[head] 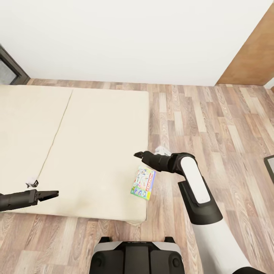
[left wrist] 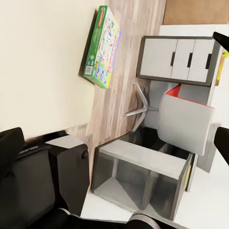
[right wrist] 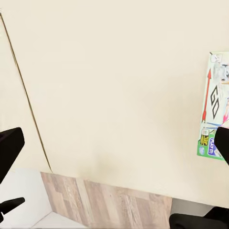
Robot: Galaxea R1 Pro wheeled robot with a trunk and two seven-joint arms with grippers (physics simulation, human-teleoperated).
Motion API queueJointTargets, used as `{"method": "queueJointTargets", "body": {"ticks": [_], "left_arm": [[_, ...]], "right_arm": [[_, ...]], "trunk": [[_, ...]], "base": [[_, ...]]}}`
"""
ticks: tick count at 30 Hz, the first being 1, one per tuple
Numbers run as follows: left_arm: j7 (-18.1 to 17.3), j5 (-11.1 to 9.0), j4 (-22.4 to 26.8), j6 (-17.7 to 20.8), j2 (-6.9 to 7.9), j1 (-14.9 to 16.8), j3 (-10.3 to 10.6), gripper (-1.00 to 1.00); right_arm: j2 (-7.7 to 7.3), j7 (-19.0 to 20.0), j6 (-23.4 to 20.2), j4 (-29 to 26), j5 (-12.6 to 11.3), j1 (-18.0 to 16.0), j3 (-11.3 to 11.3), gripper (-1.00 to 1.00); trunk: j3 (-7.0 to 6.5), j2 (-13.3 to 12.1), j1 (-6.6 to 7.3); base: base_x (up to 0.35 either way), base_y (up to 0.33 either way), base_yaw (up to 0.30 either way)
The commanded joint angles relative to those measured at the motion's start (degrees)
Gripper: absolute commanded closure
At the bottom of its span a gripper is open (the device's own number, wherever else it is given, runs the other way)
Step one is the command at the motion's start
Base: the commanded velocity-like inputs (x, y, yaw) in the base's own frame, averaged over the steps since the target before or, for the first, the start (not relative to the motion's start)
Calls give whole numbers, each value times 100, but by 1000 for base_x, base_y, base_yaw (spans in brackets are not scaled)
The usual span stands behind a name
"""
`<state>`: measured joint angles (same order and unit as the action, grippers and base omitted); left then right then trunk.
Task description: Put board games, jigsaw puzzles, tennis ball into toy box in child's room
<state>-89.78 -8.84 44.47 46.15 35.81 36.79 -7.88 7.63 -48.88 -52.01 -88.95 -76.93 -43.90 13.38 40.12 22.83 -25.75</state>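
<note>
Head view shows your left gripper (head: 57,193) hanging over the near-left part of the bed (head: 76,125), its fingers spread wide open and holding nothing. Across the mattress, the one board game (head: 143,182) in sight lies flat at the bed's near-right corner, its outer side right along the mattress edge or just over it. Your right gripper (head: 137,154) hovers just beyond that box, empty; whether its fingers are parted you cannot tell from here, though the right wrist view has the fingers at both sides of the picture, which suggests a wide spread. Take the box from the floor side, pinching across its overhanging long edge, since a flat box on a mattress offers no other lip. Right of the bed the wooden floor (head: 213,125) leaves your elbow room.
</note>
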Motion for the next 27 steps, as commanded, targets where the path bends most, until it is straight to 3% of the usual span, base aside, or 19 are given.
{"method": "queueJointTargets", "body": {"ticks": [1, 12, 27], "left_arm": [[-22, 2, 0, 61, 1, 3, 4, -100], [-22, -3, -33, 61, 17, 3, -8, -100], [-22, 5, -44, 61, 5, 3, -3, -100]], "right_arm": [[3, -58, -13, -6, -49, -2, -2, -100], [-10, -32, -11, -12, -50, 151, -14, -100], [-24, -26, -3, -32, -50, 206, 16, -100]], "trunk": [[-1, 9, -4], [-88, 9, -4], [-134, 9, -4]], "base": [[0, 0, 186], [0, 0, 165], [0, 0, -67]]}}
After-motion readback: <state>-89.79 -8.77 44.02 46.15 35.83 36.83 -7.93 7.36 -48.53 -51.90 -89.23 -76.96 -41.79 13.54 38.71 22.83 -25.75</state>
